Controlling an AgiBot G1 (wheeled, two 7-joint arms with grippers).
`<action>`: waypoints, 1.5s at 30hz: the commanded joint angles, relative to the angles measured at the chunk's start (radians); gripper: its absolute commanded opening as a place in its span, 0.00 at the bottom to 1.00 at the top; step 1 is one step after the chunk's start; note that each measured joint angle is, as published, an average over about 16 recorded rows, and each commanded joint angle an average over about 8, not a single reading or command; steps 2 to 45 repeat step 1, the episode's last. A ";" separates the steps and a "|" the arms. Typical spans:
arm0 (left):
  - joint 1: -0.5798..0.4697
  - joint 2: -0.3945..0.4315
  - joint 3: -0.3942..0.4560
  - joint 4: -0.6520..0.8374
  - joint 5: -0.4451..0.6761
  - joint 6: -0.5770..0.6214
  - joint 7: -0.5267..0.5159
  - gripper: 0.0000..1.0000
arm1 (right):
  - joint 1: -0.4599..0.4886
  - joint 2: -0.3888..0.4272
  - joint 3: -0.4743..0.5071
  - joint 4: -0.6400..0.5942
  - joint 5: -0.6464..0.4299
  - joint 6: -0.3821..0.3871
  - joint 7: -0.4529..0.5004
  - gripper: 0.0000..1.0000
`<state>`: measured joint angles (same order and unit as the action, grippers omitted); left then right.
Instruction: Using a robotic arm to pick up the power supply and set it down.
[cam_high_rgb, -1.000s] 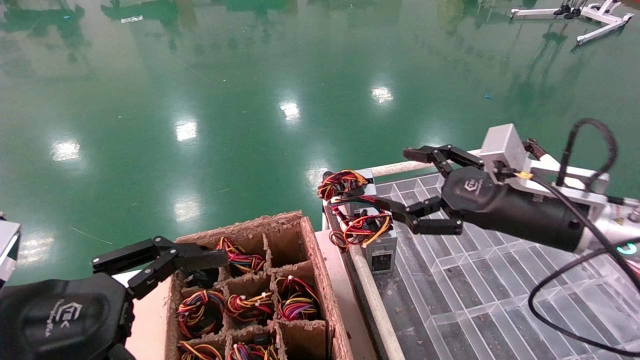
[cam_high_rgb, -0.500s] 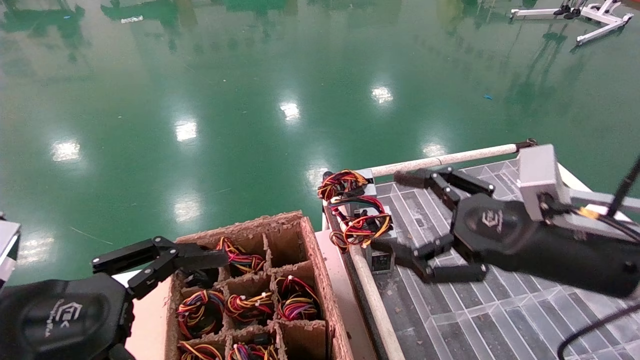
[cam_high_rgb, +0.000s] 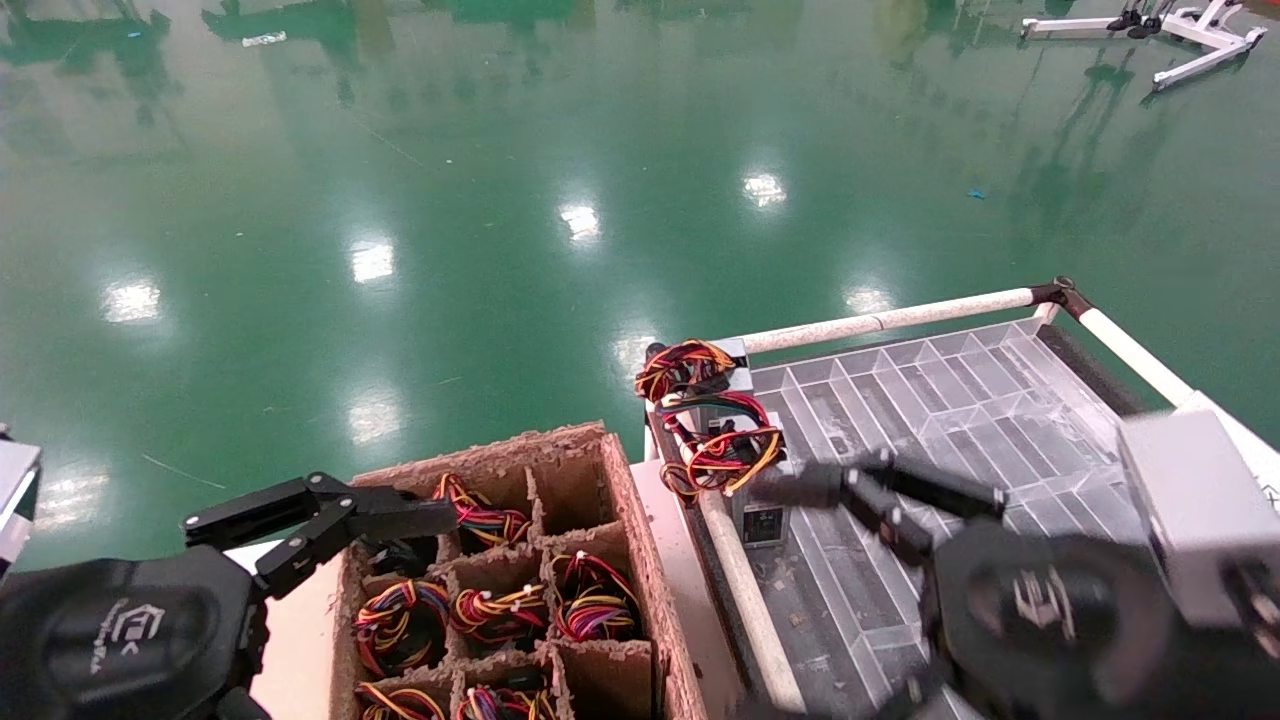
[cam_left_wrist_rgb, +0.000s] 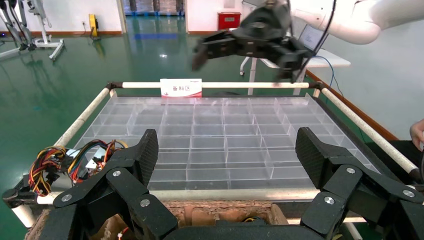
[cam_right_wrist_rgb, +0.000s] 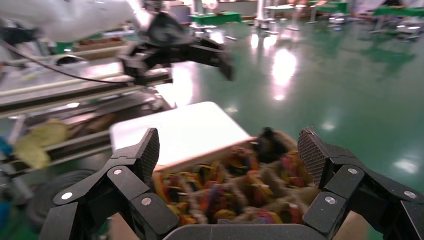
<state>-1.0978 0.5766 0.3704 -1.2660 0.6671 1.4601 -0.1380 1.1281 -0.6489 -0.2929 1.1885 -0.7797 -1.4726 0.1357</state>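
Two grey power supplies with red, yellow and black wire bundles stand at the far-left corner of the clear divider tray (cam_high_rgb: 950, 400). The nearer power supply (cam_high_rgb: 760, 505) has its black socket panel facing me, and the farther one (cam_high_rgb: 700, 368) sits behind it. My right gripper (cam_high_rgb: 825, 595) hangs open and empty above the tray, just right of the nearer power supply and apart from it. The right wrist view looks over wire bundles in the cardboard crate (cam_right_wrist_rgb: 235, 195). My left gripper (cam_high_rgb: 330, 520) is open and empty at the crate's (cam_high_rgb: 630, 520) far left corner.
The brown cardboard crate holds several more wired power supplies (cam_high_rgb: 500, 610) in its cells. White rails (cam_high_rgb: 890, 320) edge the tray cart. A label card (cam_left_wrist_rgb: 181, 87) stands on the tray's right rail. Green floor lies beyond.
My right gripper, open throughout, has pulled back from the nearer power supply toward me and up. The power supply stays on the tray. The left arm has not moved.
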 joint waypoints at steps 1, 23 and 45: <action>0.000 0.000 0.000 0.000 0.000 0.000 0.000 1.00 | -0.037 0.026 0.009 0.065 0.034 -0.016 0.035 1.00; 0.000 0.000 0.000 0.000 0.000 0.000 0.000 1.00 | -0.037 0.026 0.009 0.065 0.034 -0.016 0.035 1.00; 0.000 0.000 0.000 0.000 0.000 0.000 0.000 1.00 | -0.037 0.026 0.009 0.065 0.034 -0.016 0.035 1.00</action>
